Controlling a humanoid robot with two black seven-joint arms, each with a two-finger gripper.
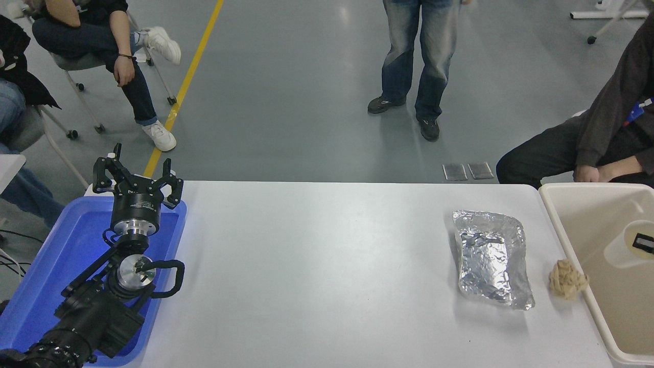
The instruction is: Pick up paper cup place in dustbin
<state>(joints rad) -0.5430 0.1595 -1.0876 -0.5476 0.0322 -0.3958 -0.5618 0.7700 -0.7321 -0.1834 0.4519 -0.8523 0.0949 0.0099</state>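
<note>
Paper cup (624,245) is seen inside dustbin (577,240), a dark gripper tip (643,243) in its mouth; grip state cannot be told.

Not much to be read here, honestly. A line of small white print can be made out on the black body of the left gripper (137,180), over the blue tray (46,266) at the lower left of the frame, but it's too tiny for any letters to be picked out. A blue strap with a bit of red (637,108) is worn by the seated person at the right edge; nothing legible is seen on it.
</note>
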